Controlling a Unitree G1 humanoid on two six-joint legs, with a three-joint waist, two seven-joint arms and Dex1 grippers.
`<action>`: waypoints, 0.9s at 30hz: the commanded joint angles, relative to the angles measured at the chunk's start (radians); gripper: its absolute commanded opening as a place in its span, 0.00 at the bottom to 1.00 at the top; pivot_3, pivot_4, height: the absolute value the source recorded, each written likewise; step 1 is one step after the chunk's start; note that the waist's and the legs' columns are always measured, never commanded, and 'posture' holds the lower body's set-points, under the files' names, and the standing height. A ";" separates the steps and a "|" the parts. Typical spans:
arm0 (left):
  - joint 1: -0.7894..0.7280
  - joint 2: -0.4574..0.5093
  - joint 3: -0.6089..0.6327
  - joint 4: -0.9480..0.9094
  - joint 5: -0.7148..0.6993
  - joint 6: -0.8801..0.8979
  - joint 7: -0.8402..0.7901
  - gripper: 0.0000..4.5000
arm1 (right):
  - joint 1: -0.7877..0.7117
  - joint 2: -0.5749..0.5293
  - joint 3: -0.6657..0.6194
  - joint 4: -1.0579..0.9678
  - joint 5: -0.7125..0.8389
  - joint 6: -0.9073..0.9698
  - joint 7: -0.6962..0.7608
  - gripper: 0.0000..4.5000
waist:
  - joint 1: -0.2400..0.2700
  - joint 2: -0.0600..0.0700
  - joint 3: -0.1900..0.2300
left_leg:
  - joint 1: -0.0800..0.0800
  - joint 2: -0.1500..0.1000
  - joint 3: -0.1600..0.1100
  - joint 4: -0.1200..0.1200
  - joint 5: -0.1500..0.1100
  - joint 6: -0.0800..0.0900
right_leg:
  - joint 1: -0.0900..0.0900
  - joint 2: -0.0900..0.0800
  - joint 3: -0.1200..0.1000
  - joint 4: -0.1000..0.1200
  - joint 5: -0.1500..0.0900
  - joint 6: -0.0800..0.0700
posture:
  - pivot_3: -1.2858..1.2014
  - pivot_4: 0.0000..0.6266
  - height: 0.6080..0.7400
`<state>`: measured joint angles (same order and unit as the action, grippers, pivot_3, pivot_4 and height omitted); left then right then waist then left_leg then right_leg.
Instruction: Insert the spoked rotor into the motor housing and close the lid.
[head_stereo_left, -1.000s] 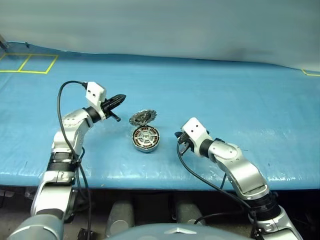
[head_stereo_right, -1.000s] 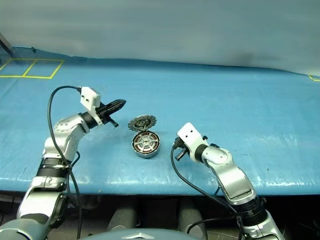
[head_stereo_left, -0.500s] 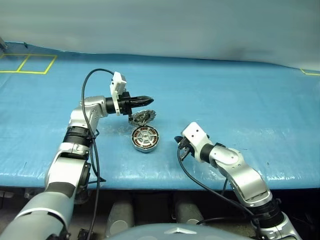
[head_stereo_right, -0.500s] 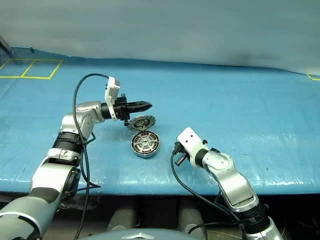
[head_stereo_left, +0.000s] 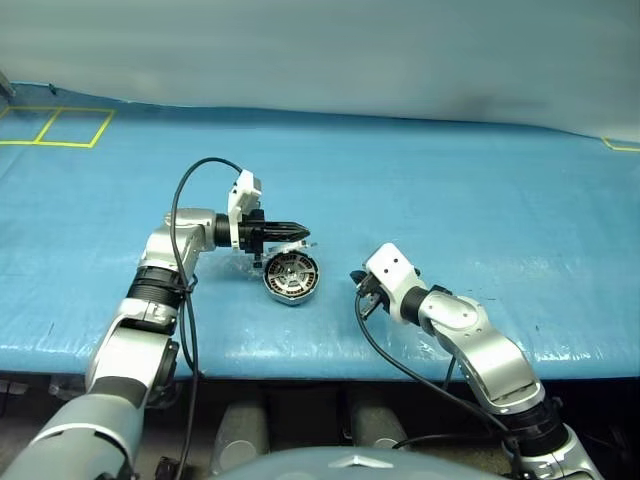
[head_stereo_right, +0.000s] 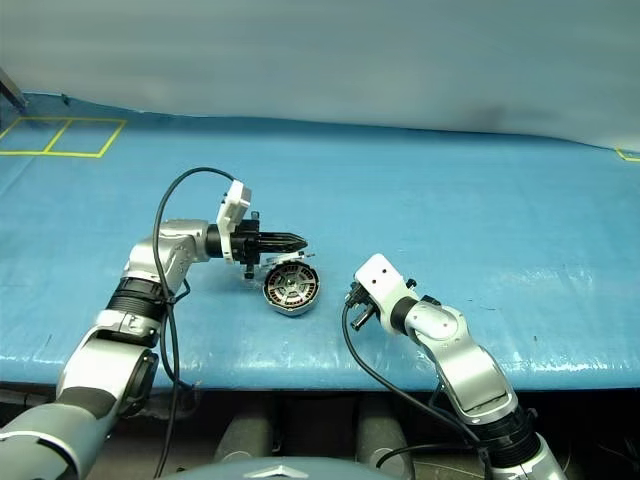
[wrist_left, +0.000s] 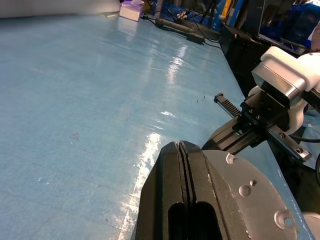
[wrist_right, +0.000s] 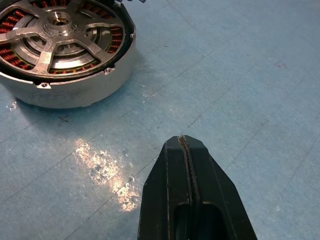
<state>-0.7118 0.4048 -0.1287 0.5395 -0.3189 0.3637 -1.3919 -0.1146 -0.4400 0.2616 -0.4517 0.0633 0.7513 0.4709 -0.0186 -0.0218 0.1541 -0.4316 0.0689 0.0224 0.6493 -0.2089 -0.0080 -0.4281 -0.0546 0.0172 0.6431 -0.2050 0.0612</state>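
The motor housing (head_stereo_left: 291, 279) lies on the blue table near its front middle. Its silver wall (wrist_right: 75, 92) and copper winding show close up in the right wrist view. The spoked rotor (wrist_right: 57, 37) sits inside it, spokes up. The lid (wrist_left: 250, 197) leans low over the housing's far rim, plain grey outer face up. My left gripper (head_stereo_left: 305, 229) is shut and empty, pointing right, its fingers (wrist_left: 180, 165) lying against that outer face. My right gripper (wrist_right: 183, 141) is shut and empty, a short way to the right of the housing, pointing at it.
Blue sheeting covers the table, and its front edge (head_stereo_left: 300, 358) runs just below the housing. Yellow tape squares (head_stereo_left: 60, 125) mark the far left corner. A black cable (head_stereo_left: 185, 215) loops over my left arm. A pale wall backs the table.
My left gripper swung right and moved in behind the housing. The lid, which stood nearly upright, now leans down over the housing. The right arm kept still.
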 joint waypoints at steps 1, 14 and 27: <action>0.031 0.013 -0.017 -0.091 -0.001 0.019 -0.009 0.01 | -0.016 0.003 -0.025 -0.024 0.001 -0.014 -0.010 0.00 | 0.000 0.000 0.000 | 0.000 0.000 0.000 0.000 0.000 0.000 | 0.000 0.000 0.000 0.000 0.000 0.000 | 0.52 0.24 1.00; 0.158 0.019 -0.047 -0.219 -0.006 0.060 0.006 0.01 | -0.022 0.015 -0.012 -0.002 -0.005 -0.022 -0.018 0.00 | 0.005 0.000 0.000 | 0.000 0.000 0.000 0.001 0.000 0.000 | 0.000 0.000 0.000 0.000 0.000 0.000 | 0.52 0.24 1.00; 0.224 0.045 -0.078 -0.264 0.009 0.045 0.026 0.01 | -0.036 0.025 -0.014 0.010 -0.007 -0.035 -0.022 0.00 | 0.007 0.000 0.000 | 0.001 0.000 0.000 0.001 0.000 0.000 | 0.000 0.000 0.000 0.001 0.000 0.000 | 0.52 0.24 1.00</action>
<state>-0.4954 0.4386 -0.1975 0.3068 -0.3152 0.4113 -1.3732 -0.1351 -0.4192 0.2605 -0.4323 0.0587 0.7399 0.4561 -0.0121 -0.0216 0.1539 -0.4310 0.0689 0.0225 0.6506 -0.2089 -0.0079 -0.4276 -0.0545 0.0176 0.6439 -0.2050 0.0612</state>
